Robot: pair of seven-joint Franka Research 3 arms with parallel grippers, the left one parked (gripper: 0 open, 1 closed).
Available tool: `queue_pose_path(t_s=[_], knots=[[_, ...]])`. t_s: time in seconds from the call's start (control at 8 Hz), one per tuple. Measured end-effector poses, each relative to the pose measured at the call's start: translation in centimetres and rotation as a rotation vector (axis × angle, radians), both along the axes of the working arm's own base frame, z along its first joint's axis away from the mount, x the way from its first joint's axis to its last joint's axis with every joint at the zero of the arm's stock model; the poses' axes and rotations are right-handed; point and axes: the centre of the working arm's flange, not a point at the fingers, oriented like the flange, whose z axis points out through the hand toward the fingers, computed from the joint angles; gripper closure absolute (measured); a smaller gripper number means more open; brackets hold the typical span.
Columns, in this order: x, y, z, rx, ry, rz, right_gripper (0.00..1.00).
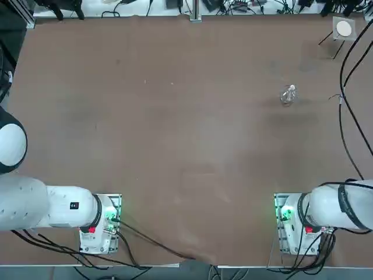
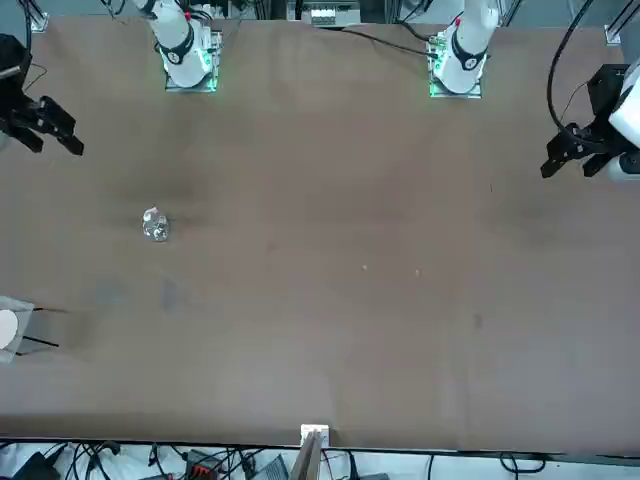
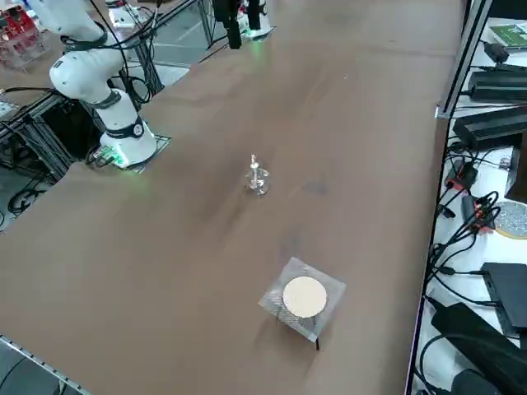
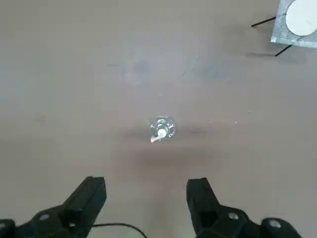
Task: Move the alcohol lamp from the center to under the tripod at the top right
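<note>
A: Where does the alcohol lamp [image 1: 288, 95] stand now?

B: Alone on the bare brown table [image 1: 175, 128], right of middle in the overhead picture. The tripod [image 1: 342, 29] is well apart from it, up toward two o'clock at the table's far right corner, its white disc facing up on the grey square top.

A: And the right gripper [image 4: 148, 196]?

B: High above the table, pointing down, jaws spread wide with nothing between them. In the wrist view the lamp [image 4: 161, 129] sits ahead of the open fingers, not yet between them.

A: How do you expect it to handle?

B: Light, I judge, and rigid, but it is clear glass, so fragile and probably slick. A hard squeeze could crack it, and a loose one could let it slide. It looks small against the finger pads, which leaves little room for error.

A: Where would you take it?

B: Across the round glass body, low enough that it cannot tip. The neck below the whitish cap is the other choice, but it is narrower.

A: Which way does it point?

B: Upright. Its long axis is vertical, cap and wick end uppermost, as the side view [image 3: 258, 177] shows. Seen from above it is round, so any approach angle serves.

A: Any concern at the tripod?

B: The thin dark legs [image 4: 270, 35] leave narrow gaps; the lamp probably must go in low and stay upright.
</note>
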Motion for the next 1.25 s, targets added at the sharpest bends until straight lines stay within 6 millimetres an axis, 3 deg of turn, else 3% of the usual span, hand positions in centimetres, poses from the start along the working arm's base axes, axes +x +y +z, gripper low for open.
queue_pose_path(t_s=[0.25,0.5,0.88,1.25], knots=[[1.9,0.8,-4.1,-0.001,-0.008,0.012,0.0],[2.9,1.0,-10.8,-0.001,-0.02,0.017,0.0],[1.7,1.0,-19.3,-0.001,-0.018,0.017,0.0],[0.1,0.7,-25.2,0.0,-0.008,0.013,0.0]])
